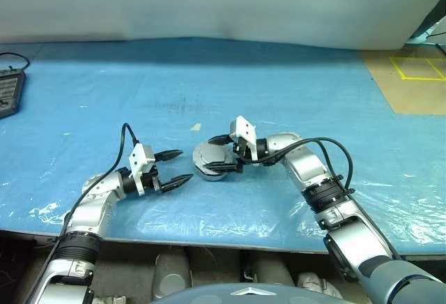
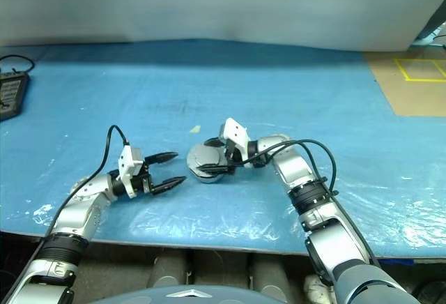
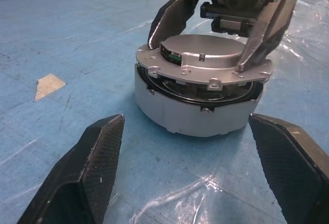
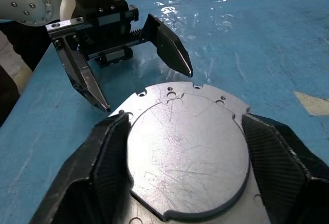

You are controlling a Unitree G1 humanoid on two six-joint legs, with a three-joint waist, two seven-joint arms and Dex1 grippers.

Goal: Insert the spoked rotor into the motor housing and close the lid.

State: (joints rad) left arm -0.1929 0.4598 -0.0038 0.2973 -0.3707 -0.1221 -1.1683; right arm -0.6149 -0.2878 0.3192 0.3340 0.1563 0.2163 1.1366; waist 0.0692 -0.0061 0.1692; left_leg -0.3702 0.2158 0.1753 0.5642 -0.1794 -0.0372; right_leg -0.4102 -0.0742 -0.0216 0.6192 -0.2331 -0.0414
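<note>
Short round silver metal motor housing (image 3: 198,111) sits on the blue plastic-covered bench (image 1: 209,74), directly between the two sets of jaws. Flat round grey metal lid (image 3: 205,54) rests on top of the housing, a bit tilted, with a dark gap visible under its rim on the side facing the left jaws; not fully seated. The spoked rotor is hard to make out; something dark and ringed shows in that gap, cannot tell more.

Right gripper (image 4: 180,147) comes in from the right, angled slightly down, black jaws spread on either side of the lid's raised centre disc. In the right wrist view the two black fingers (image 4: 103,167) flank the disc closely, at or very near its edge; cannot tell if they are actually pinching it. From the left wrist view the same right jaws reach down over the lid's far side, tips at the flange.

Left gripper (image 1: 174,166) hovers level, just short of the housing, pointing at it. Its jaws are spread wide, nothing between them, not touching the housing. The housing lies just ahead of the left jaw tips, centred in the gap.

A small pale scrap of tape (image 1: 196,127) lies on the bench beyond the left jaws, off to the side of the housing. A dark flat device with a cable (image 1: 8,89) sits at the far left edge of the bench, well apart from both jaws.
</note>
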